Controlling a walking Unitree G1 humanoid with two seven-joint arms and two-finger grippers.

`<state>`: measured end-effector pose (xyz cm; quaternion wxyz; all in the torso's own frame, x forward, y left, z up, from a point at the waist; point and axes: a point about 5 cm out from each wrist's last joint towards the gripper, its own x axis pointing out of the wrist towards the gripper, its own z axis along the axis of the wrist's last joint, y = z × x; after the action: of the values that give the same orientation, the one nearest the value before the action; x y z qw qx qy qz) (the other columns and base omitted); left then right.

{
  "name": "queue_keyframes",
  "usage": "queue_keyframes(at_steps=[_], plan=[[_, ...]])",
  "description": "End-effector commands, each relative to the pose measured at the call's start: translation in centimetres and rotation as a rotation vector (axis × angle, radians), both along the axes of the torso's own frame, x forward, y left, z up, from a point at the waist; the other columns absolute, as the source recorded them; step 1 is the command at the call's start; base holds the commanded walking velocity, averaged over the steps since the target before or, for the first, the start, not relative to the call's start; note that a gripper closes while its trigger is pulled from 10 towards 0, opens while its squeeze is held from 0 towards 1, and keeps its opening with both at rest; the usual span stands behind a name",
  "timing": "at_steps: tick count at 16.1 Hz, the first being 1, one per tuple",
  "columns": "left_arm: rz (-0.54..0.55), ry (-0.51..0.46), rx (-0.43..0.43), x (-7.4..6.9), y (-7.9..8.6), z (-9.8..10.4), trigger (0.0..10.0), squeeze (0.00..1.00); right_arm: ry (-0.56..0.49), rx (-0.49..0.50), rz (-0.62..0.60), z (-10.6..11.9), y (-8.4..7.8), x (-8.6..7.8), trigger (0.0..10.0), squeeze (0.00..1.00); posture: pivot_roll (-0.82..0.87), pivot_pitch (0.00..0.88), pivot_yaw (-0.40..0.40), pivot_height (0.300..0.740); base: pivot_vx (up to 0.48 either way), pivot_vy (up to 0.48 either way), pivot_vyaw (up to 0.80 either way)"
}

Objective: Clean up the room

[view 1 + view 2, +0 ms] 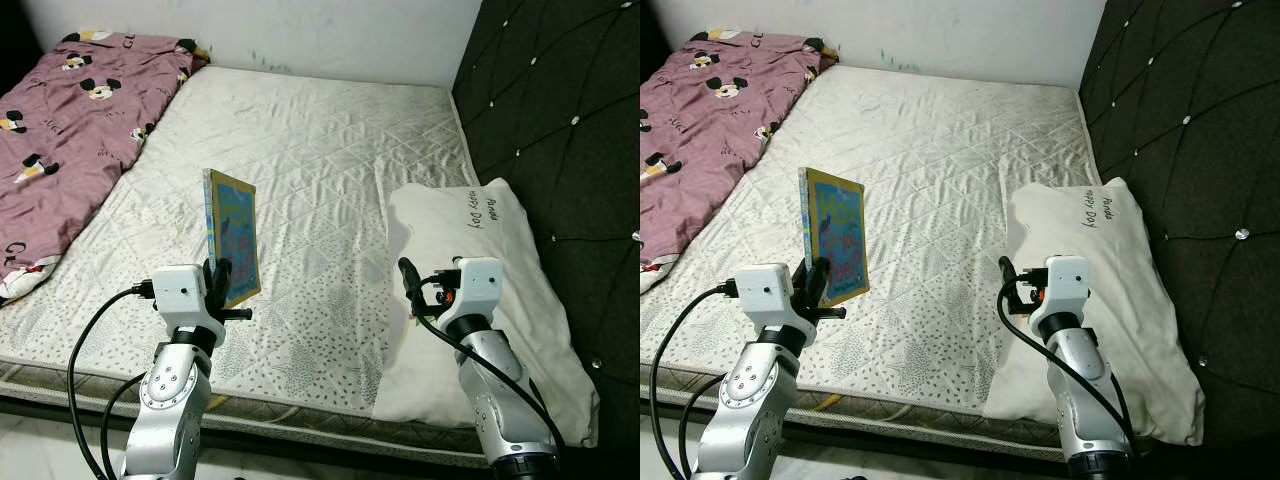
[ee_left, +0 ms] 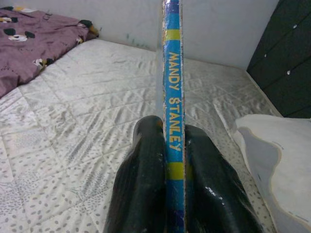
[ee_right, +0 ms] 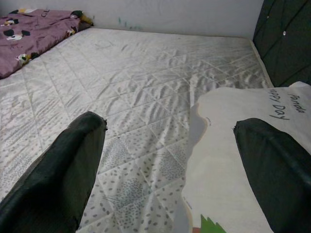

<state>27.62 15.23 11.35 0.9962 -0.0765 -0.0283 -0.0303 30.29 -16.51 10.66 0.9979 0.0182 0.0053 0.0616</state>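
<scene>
Left pincer (image 1: 218,283) pinches an upright book (image 1: 232,237) above the mattress (image 1: 320,150); right pincer (image 3: 170,165), spread, apparently hovers over the pillow (image 1: 490,260).

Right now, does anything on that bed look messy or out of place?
The pink blanket lies crumpled along the bed's left edge. The white pillow sags over the near corner. The left pincer holds a book upright above the mattress.

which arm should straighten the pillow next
Likely the right: the right gripper hovers open at the white pillow edge, while the left gripper is shut on the book.
</scene>
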Motion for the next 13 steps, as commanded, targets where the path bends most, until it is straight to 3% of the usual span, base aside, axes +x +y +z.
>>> queue_keyframes(at_steps=[1,9,13], plan=[[0.001,-0.053,0.011,0.11,-0.10,1.21,10.0,0.00,-0.010,-0.010,0.006,0.41,-0.11,-0.04,10.0,0.00,0.00,0.147,-0.033,0.730,0.000,0.000,0.00],[0.005,-0.046,0.016,0.04,-0.14,1.11,10.0,0.00,-0.002,-0.014,0.015,0.32,-0.04,-0.16,10.0,0.00,0.00,0.161,-0.032,0.633,0.000,0.000,0.00],[0.023,-0.050,0.028,0.13,-0.06,1.17,10.0,0.00,-0.001,-0.013,0.013,0.25,-0.11,-0.15,10.0,0.00,0.00,0.162,-0.031,0.628,0.000,0.000,0.00]])
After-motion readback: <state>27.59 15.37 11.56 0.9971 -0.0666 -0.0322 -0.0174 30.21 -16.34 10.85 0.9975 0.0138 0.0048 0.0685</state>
